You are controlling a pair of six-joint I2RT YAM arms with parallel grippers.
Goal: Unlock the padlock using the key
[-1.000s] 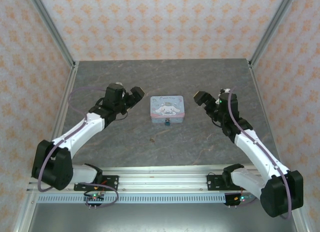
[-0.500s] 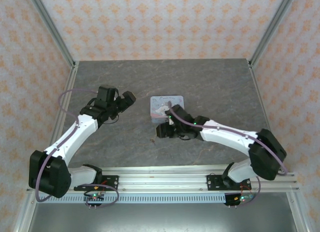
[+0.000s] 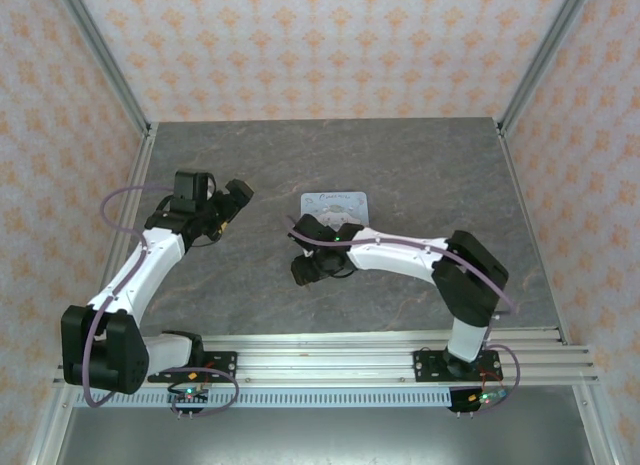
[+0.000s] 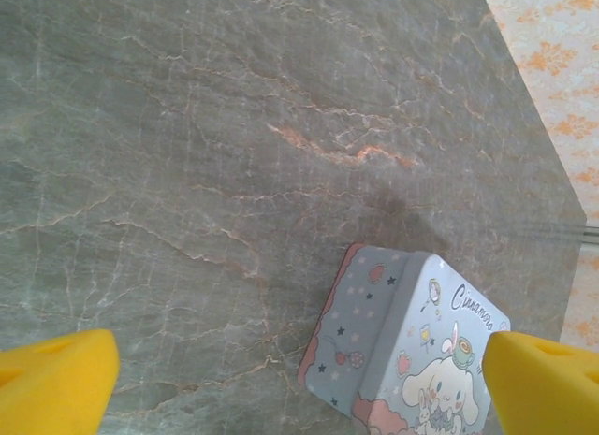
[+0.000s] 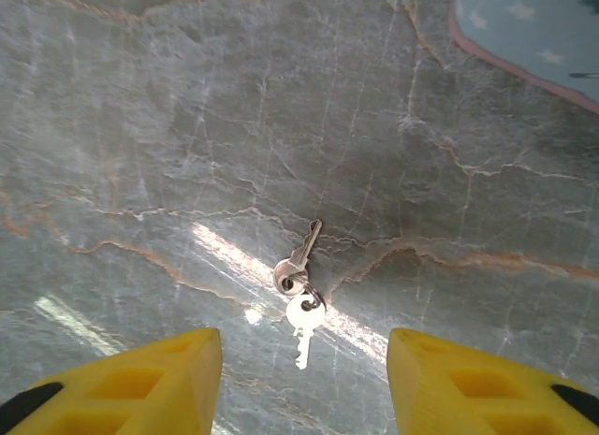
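Grey veined stone tabletop (image 3: 420, 155), pale orange-patterned walls (image 3: 320, 45), silver keys (image 5: 298, 287) lying flat

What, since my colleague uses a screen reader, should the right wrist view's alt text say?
Two small silver keys on a ring lie on the grey marbled table, between the open yellow fingers of the right end effector at the bottom edge. A corner of a pale blue tin shows at top right.

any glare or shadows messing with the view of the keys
Right wrist: a bright glare streak crosses the table right beside the keys, which are still sharp; left wrist: a soft shadow lies behind the tin; top external: even light, no harsh glare.
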